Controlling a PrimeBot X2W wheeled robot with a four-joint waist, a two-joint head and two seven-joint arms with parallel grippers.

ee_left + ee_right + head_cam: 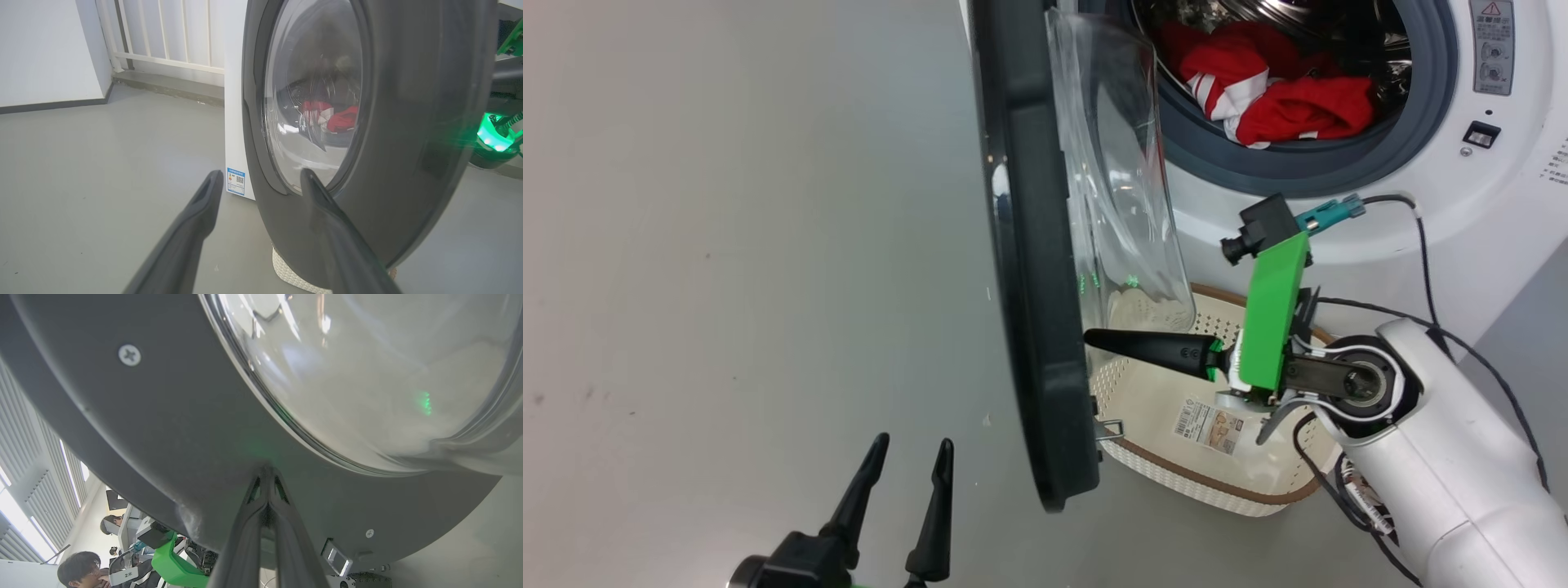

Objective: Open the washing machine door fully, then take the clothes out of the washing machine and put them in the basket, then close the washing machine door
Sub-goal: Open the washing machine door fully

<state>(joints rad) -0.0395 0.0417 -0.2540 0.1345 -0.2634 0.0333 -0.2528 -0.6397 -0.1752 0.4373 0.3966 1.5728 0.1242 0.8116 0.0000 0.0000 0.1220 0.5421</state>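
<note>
The washing machine door (1029, 245) stands edge-on, swung out from the washing machine (1462, 212), its glass bowl (1119, 163) facing the drum. Red and white clothes (1274, 90) lie in the drum mouth. My right gripper (1090, 336) is shut with nothing in it, its tips against the door's inner rim (184, 428) just below the glass, above the basket (1160, 408). The right gripper (267, 471) touches grey plastic there. My left gripper (913, 445) stands open on the door's outer side; in the left wrist view this gripper (261, 175) is close to the door (408, 143).
The cream basket sits on the grey floor below the drum, partly behind the door, and its corner (286, 273) peeks out under the door. A white railing (163, 41) and wall lie beyond. People (81, 571) sit at desks in the background.
</note>
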